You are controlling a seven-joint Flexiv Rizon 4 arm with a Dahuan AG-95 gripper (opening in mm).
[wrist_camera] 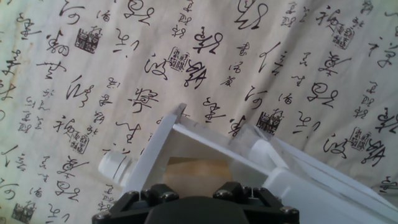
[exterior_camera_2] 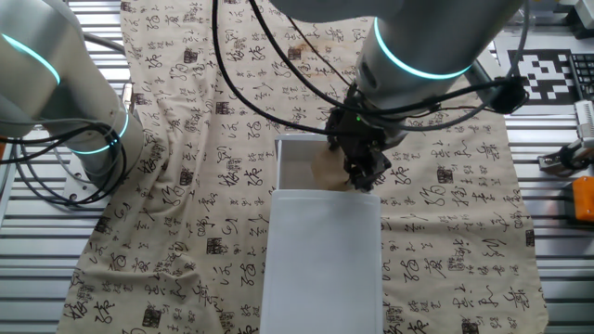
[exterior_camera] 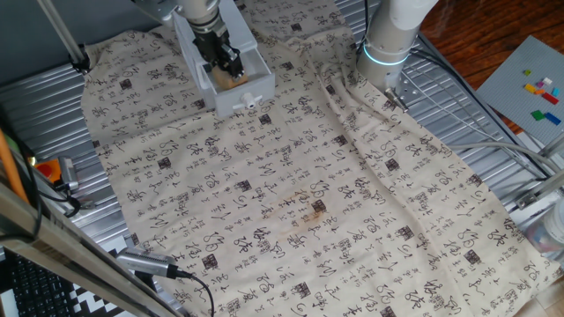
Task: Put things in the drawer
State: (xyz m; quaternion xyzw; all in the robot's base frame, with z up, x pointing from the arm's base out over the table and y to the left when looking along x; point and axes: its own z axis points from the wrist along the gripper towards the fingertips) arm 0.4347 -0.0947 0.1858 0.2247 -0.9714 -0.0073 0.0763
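The white drawer [exterior_camera: 249, 92] stands at the back of the cloth with its tray pulled out and its round knob at the front. The light-tan wooden cube [exterior_camera: 232, 80] is inside the tray. My gripper [exterior_camera: 231, 67] reaches down into the tray with its fingers at the cube and seems shut on it. In the other fixed view the cube [exterior_camera_2: 325, 169] sits tilted in the open tray [exterior_camera_2: 280, 176], just left of the gripper [exterior_camera_2: 362, 178]. In the hand view the cube [wrist_camera: 198, 169] lies centred just ahead of the gripper [wrist_camera: 198, 190], behind the tray wall [wrist_camera: 155, 152]; the fingertips are hidden.
A second robot arm base [exterior_camera: 390, 40] stands right of the drawer on the cloth's edge. An orange-brown stain [exterior_camera: 313, 210] marks the cloth's middle. A grey plate with coloured bricks [exterior_camera: 533, 88] lies far right. Cables and a tool [exterior_camera: 145, 264] lie at the front left.
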